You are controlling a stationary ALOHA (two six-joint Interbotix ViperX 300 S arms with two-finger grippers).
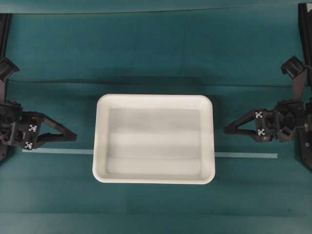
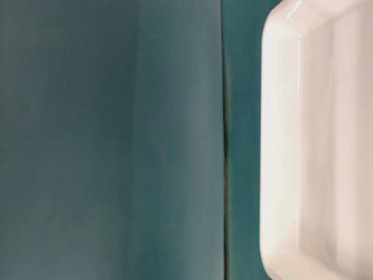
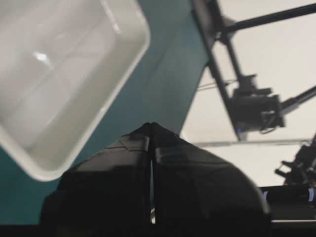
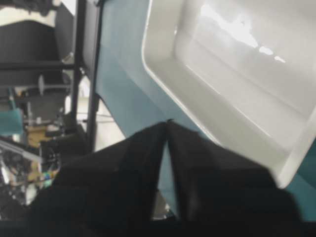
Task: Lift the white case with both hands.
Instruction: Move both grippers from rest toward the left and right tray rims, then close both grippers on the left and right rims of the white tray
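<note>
A: From overhead, the white case is sitting flat on the teal table, roughly centred, lying across a pale tape strip. The left gripper is hanging off its left rim and the right gripper off its right rim, both apart from it, tips pointing inward.

B: And the fingers?

A: Both pairs are looking pinched to a point here. I'd judge that's the main risk: tips that narrow are going to butt against the rim rather than straddle it, and shove the case sideways.

B: What is the table-level view giving us?

A: Only the case's rim filling the right side, resting on the cloth, with a dark seam running beside it. No gripper is showing there.

B: The left wrist camera?

A: The left gripper's fingers are pressing together, only a hairline between them, holding nothing. The case is lying ahead and off to one side, so I'm thinking the approach may land near a rounded corner, where a grip could slip.

B: And the right wrist?

A: The right fingers are meeting at the tips with a thin wedge of gap behind, also empty. The case is lying ahead, skewed in that view. If one side grips before the other, I'm expecting the glossy tray to tilt or slide out.
</note>
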